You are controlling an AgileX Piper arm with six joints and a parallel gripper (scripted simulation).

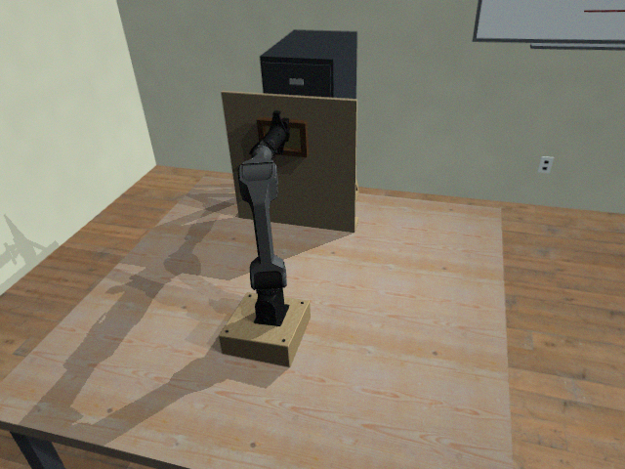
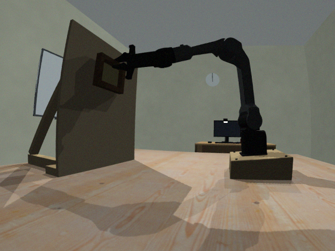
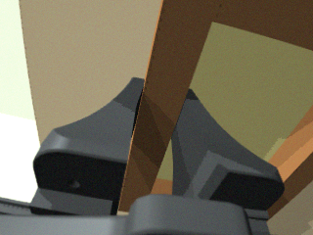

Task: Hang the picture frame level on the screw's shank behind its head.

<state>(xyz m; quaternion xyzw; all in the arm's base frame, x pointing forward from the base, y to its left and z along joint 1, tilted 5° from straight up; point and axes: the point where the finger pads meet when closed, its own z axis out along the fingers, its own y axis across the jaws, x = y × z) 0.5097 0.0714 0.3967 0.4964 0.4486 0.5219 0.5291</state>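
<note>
A dark brown picture frame [image 1: 286, 143] with an olive middle sits high on the front of an upright brown board [image 1: 290, 161]. It also shows in the exterior view [image 2: 109, 72], close against the board [image 2: 94, 107]. My gripper [image 2: 121, 63] reaches to the frame's top and is shut on the top bar. In the wrist view the two grey fingers clamp the brown bar [image 3: 161, 98] between them. The screw is hidden behind the frame and arm in every view.
The arm's base stands on a wooden block [image 1: 266, 330] mid-table. The board is propped by a slanted brace [image 2: 44, 121] at its back. A black cabinet [image 1: 310, 63] stands behind the board. A desk with a monitor [image 2: 226, 128] is far off.
</note>
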